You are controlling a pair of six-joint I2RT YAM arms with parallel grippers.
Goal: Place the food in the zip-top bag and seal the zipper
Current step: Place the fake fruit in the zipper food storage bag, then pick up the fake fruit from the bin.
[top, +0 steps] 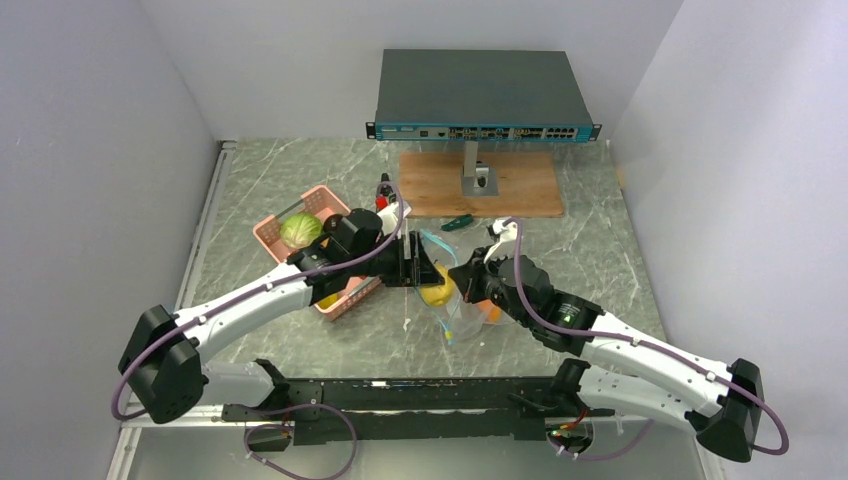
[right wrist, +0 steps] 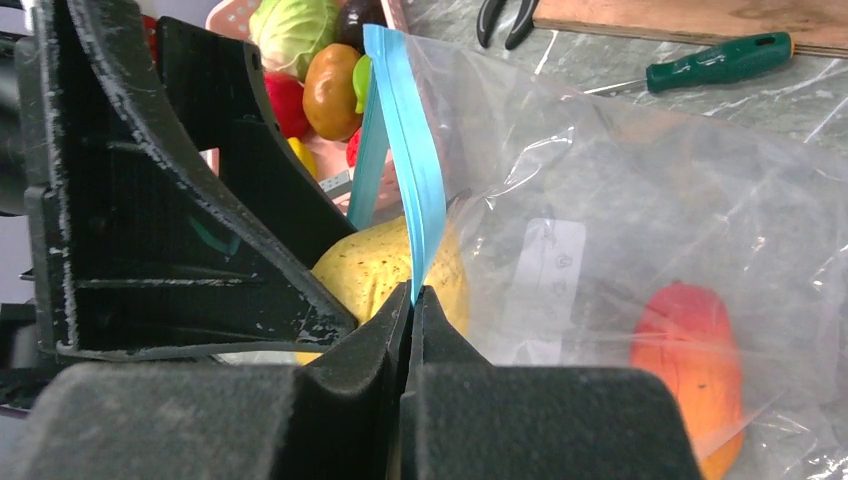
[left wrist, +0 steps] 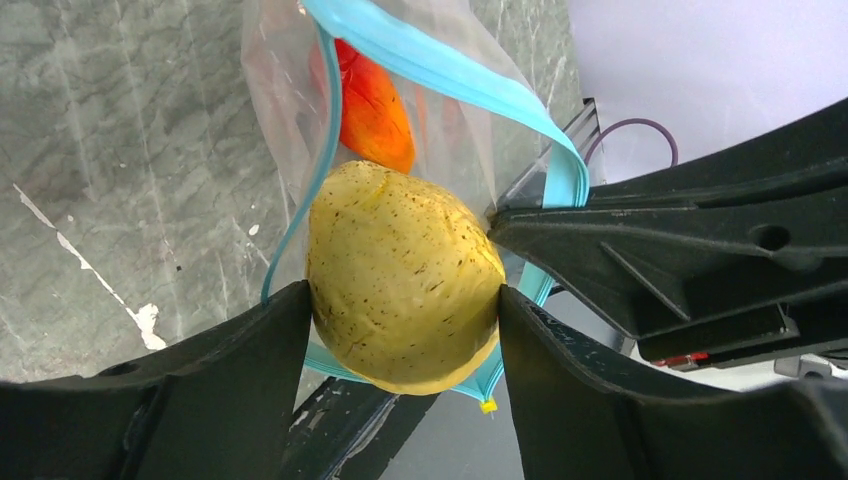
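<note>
My left gripper (left wrist: 402, 300) is shut on a yellow speckled fruit (left wrist: 402, 275) and holds it in the open mouth of the clear zip-top bag (left wrist: 280, 90). The teal-blue zipper (left wrist: 440, 70) loops round the fruit. An orange fruit (left wrist: 372, 110) lies deeper inside the bag. My right gripper (right wrist: 412, 298) is shut on the zipper strip (right wrist: 408, 170) and holds that edge up. In the top view the bag (top: 462, 318) lies between both grippers, with the yellow fruit (top: 436, 291) at its mouth. The orange fruit also shows in the right wrist view (right wrist: 688, 350).
A pink basket (top: 268, 233) at the left holds a cabbage (top: 300, 230) and other food. A green-handled screwdriver (right wrist: 715, 62) and pliers (right wrist: 503, 18) lie near a wooden board (top: 480, 185) carrying a stand and a network switch (top: 478, 95).
</note>
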